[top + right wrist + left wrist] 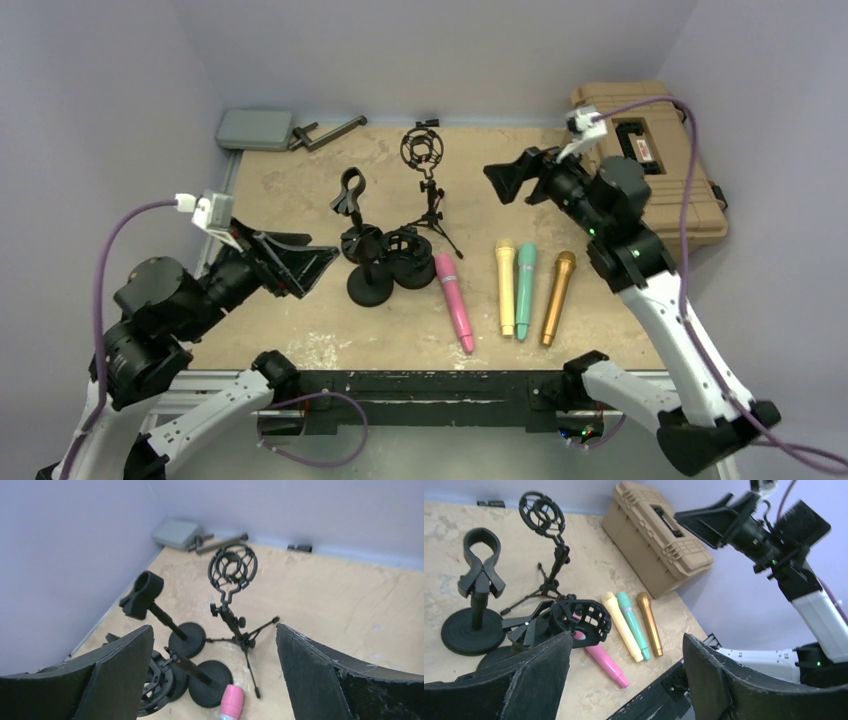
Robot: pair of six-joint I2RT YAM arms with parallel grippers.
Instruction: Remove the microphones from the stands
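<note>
Left gripper agape, pink microphone flat

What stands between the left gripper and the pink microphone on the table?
The black stands do: they cluster between the left gripper and the pink microphone, and one shock mount hides the microphone's head in the left wrist view.

Mics, L to R: pink mic, pale yellow mic, teal mic w/ lilac ring, gold mic. Stands all black: clip stand, shock-mount tripod. Worktop beige, mottled w/ whitish worn patches. Case tan. Box at back grey. Walls lilac-grey. Cables purple. Arms black + white; fingers black.
</note>
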